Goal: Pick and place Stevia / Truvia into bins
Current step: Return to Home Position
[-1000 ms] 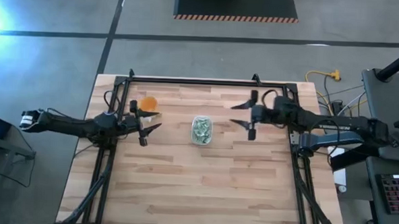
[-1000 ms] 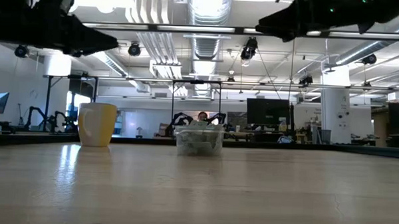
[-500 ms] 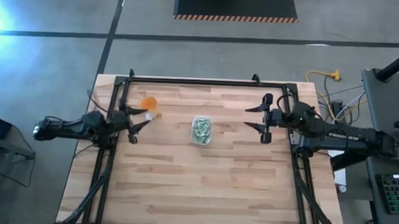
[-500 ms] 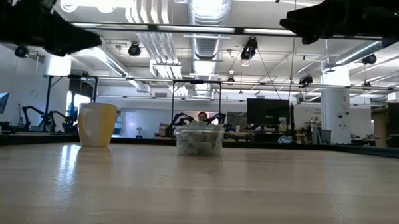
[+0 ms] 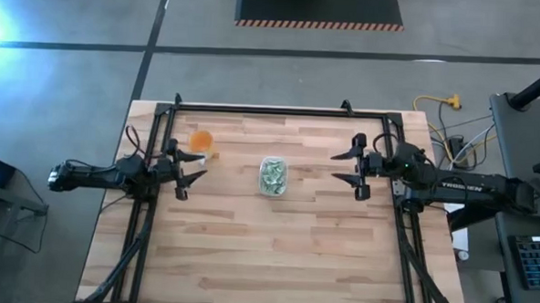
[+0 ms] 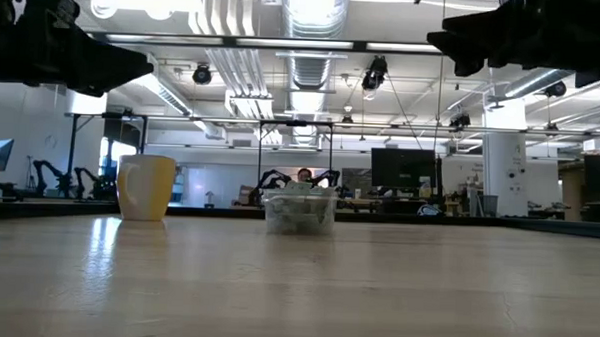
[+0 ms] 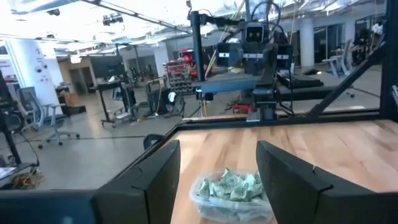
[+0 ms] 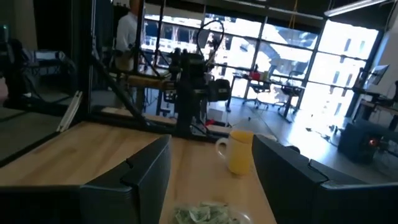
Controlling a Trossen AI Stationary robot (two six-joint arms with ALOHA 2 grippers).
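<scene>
The clear plastic bin [image 5: 272,175] stands on its base at the table's middle, filled with pale green and white Stevia sachets [image 7: 231,185]; it also shows in the low view [image 6: 299,212] and the right wrist view [image 8: 205,214]. My left gripper [image 5: 187,170] hovers open above the table, left of the bin. My right gripper [image 5: 350,167] hovers open to the bin's right. Each points level toward the bin, well apart from it.
An orange-yellow cup [image 5: 201,141] stands on the table behind the left gripper, seen also in the low view [image 6: 145,187] and the right wrist view [image 8: 239,150]. A black frame [image 5: 263,109] borders the table's far, left and right sides. Bare wood lies toward the near edge.
Both arms have drawn back from the bin: the left gripper toward the table's left edge, the right gripper toward the right edge. Both have stayed open. The bin and cup have kept still.
</scene>
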